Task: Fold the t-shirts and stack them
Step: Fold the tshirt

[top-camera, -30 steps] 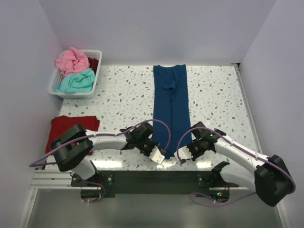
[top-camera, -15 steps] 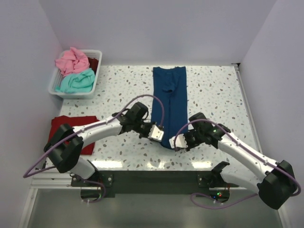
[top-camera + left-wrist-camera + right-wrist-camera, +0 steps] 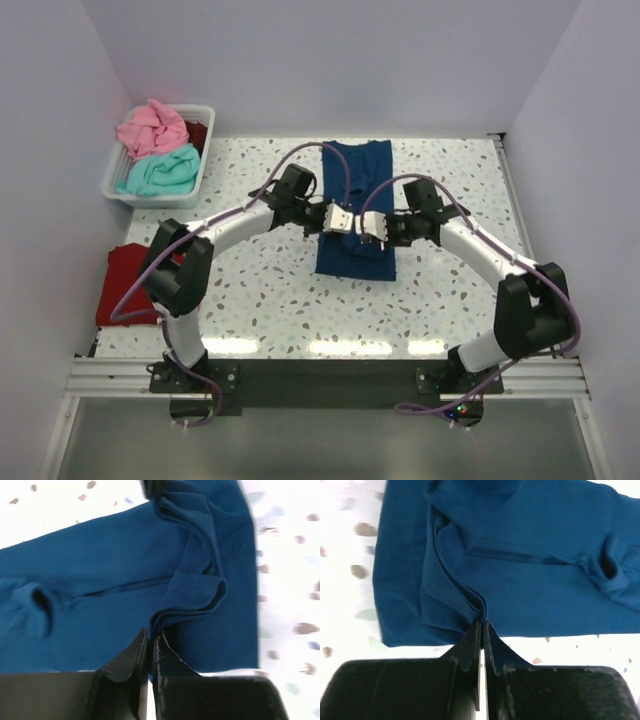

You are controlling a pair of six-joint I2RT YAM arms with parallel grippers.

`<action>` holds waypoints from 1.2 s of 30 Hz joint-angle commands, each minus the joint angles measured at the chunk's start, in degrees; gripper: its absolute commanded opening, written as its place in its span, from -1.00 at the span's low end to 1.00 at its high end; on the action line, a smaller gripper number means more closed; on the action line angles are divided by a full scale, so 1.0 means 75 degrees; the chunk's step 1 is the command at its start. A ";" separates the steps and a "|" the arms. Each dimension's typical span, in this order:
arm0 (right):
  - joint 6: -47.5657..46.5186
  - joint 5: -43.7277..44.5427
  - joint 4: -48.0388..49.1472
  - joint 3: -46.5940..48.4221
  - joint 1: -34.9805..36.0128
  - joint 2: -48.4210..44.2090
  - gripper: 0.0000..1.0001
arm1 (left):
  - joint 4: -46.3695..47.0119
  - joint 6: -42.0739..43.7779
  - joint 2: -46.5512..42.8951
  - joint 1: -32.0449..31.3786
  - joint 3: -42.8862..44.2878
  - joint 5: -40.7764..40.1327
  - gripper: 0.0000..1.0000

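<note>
As both reach forward, left tool (image 3: pixel 150 633) and right tool (image 3: pixel 481 625) pinch navy t-shirt (image 3: pixel 362 165).

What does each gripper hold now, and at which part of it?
Both hold the navy t-shirt. The left gripper and the right gripper each pinch a bunched edge of its folded-over cloth.

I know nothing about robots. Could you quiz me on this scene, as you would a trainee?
1. True or false: the left gripper and right gripper are both shut on the navy blue cloth t-shirt.
2. What lies flat at the left edge of the speckled table? A yellow shirt, B dark red shirt, C green shirt.
3. Fill in: the crumpled pink tee and teal tee sit in the white plastic ____.
Key: 1 true; 2 B; 3 basket.
</note>
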 commanded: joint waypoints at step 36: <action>-0.0847 -0.0246 0.1042 0.2772 -0.1156 0.3277 -1.00 | 0.0790 0.0162 0.3034 0.1222 0.3229 -0.0314 -1.00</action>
